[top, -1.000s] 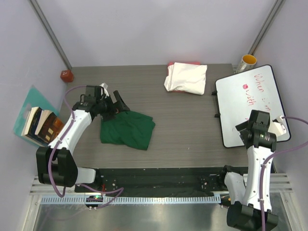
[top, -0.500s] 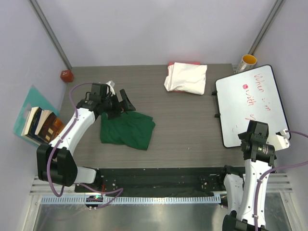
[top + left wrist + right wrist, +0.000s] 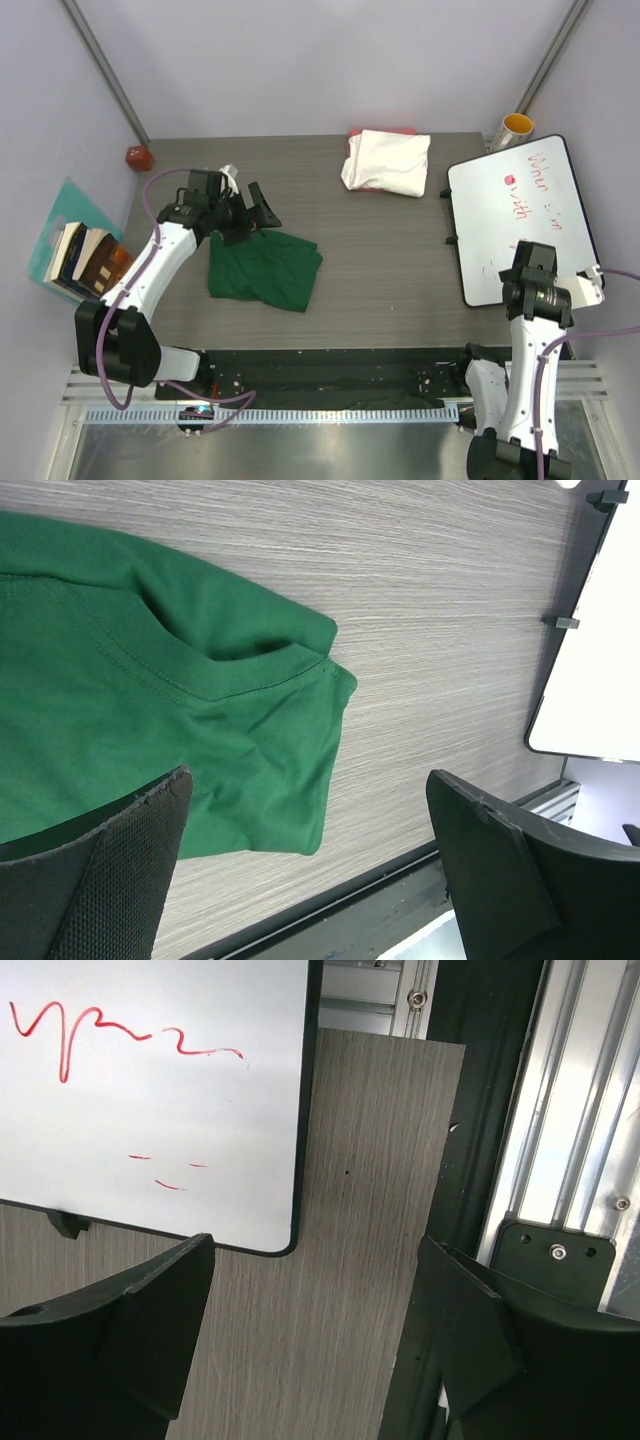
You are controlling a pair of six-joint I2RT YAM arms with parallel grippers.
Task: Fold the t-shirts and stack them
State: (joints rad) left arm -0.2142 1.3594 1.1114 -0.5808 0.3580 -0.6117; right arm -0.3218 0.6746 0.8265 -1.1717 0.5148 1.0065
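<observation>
The left arm reaches out over the table, and the left jaws stand wide apart with nothing between them. Directly under them lies the dark green t-shirt, crumpled and only loosely doubled over. In the left wrist view the shirt fills the space below one finger and runs out toward the gap, its collar seam and a sleeve hem showing. The other finger hangs over bare table. The first finger does not touch the cloth; it is well above it.

Well beyond the left jaws, toward the far edge of the table, sits the cream-white folded bundle, with a red-pink cloth edge peeking out behind it. The two shirts are well apart.

The right arm is drawn back at the near right corner, and the right jaws are also spread wide and empty. Beneath them is the near corner of the whiteboard with its red scrawl, bare table just beside it, and a metal rail at the table's edge. Both shirts lie far off to the left of these jaws.

Past the whiteboard stands a yellow cup.
</observation>
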